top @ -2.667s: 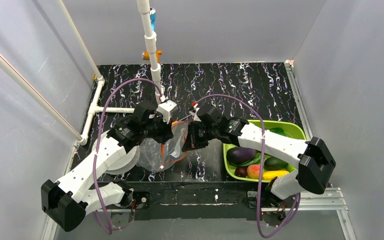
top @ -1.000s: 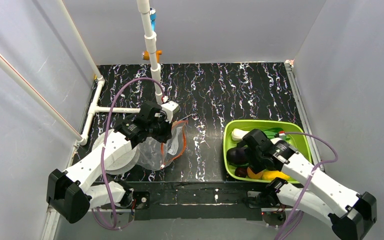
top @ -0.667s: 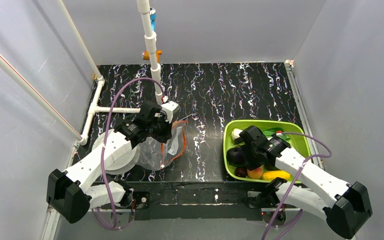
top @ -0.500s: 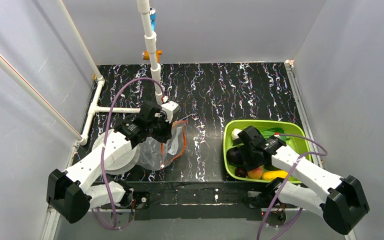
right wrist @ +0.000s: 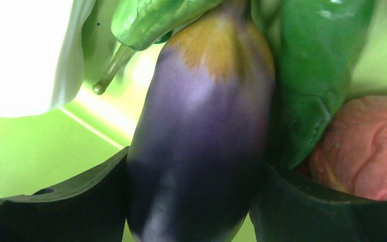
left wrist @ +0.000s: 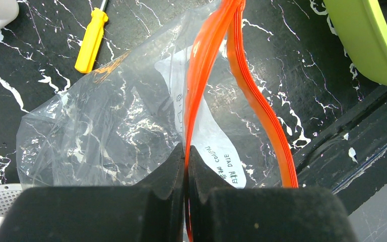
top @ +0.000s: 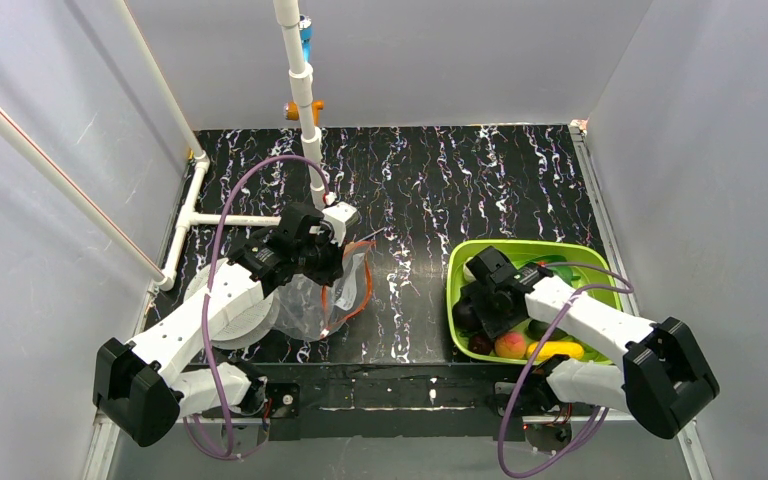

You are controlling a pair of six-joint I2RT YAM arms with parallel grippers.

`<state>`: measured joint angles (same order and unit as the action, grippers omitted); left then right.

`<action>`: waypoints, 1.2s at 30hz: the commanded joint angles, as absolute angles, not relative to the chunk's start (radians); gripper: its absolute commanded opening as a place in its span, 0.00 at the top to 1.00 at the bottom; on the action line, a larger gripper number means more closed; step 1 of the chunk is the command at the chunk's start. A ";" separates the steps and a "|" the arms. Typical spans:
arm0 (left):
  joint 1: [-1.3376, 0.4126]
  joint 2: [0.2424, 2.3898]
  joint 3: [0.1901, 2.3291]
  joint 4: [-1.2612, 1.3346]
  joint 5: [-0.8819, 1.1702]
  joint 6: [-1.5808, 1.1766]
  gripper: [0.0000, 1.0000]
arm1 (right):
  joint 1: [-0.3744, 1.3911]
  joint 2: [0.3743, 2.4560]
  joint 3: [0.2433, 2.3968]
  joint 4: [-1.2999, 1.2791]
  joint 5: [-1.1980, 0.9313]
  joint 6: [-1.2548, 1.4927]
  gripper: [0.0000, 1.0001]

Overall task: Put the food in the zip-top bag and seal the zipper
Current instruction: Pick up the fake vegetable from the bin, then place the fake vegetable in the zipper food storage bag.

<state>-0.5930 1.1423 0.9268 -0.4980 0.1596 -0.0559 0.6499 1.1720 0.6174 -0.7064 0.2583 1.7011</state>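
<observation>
Two grasps, left tool [left wrist: 186,166] pinching zipper [left wrist: 207,70], right tool [right wrist: 196,201] clasping eggplant [right wrist: 201,126]

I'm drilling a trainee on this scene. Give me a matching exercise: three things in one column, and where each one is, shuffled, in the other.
1 eggplant
2 zipper
3 yellow screwdriver

A lying on the table
B pinched by the left gripper
C between the fingers of the right gripper

Pairs: 1-C, 2-B, 3-A

Plain pale grey walls [top: 440,55] box a black, white-veined worktop [top: 480,175] on three sides. White pipework [top: 303,95] stands near its far-left corner.
</observation>
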 commanded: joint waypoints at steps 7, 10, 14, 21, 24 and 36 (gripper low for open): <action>-0.595 1.127 0.963 -0.518 0.156 -0.051 1.00 | 0.653 1.006 0.674 -0.812 0.276 1.548 0.86; -0.595 1.128 0.964 -0.518 0.158 -0.051 1.00 | 0.653 0.897 0.652 -0.758 0.288 1.477 0.99; -0.595 1.130 0.964 -0.518 0.162 -0.052 1.00 | 0.653 0.756 0.604 -0.465 0.175 1.172 0.99; -0.595 1.135 0.966 -0.517 0.168 -0.054 1.00 | 0.667 0.826 0.657 0.076 -0.416 0.804 0.99; -0.595 1.137 0.966 -0.517 0.167 -0.056 1.00 | 0.731 0.964 0.762 0.118 -0.586 0.761 0.99; -0.595 1.115 0.962 -0.517 0.148 -0.053 1.00 | 0.867 1.379 0.915 0.361 -0.900 1.003 0.99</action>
